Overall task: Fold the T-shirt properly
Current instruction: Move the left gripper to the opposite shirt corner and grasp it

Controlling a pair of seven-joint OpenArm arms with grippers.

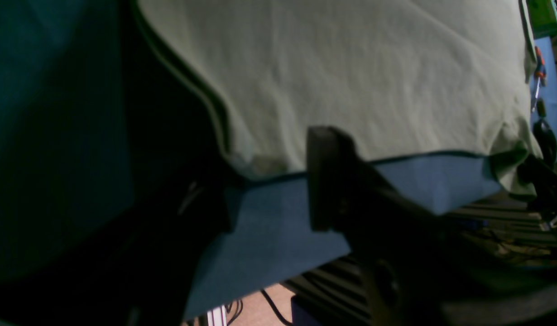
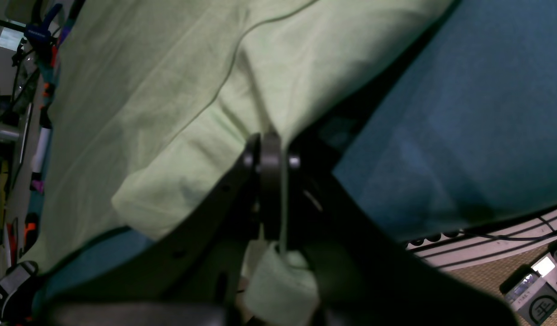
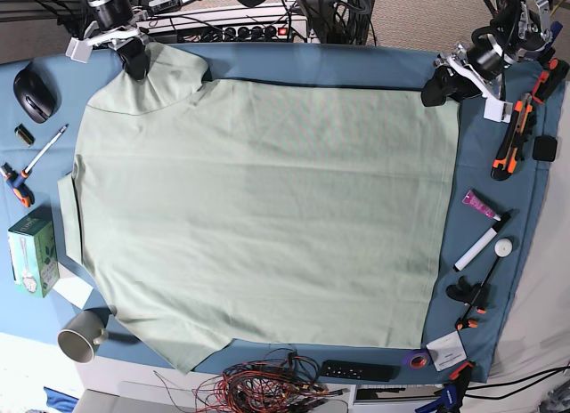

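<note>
The pale sage-green T-shirt lies spread flat over the teal-blue tablecloth. My right gripper is at the shirt's far left corner. In the right wrist view it is shut on a pinch of the shirt, and cloth bunches behind the fingers. My left gripper is at the shirt's far right corner. In the left wrist view it looks open, with one finger beside the shirt's hem and the other in shadow. The tablecloth shows between them.
On the left are a black mouse, a pen, a screwdriver, a green box and a mug. On the right are an orange cutter, a pink tube and a marker. Wires and a remote lie at the front edge.
</note>
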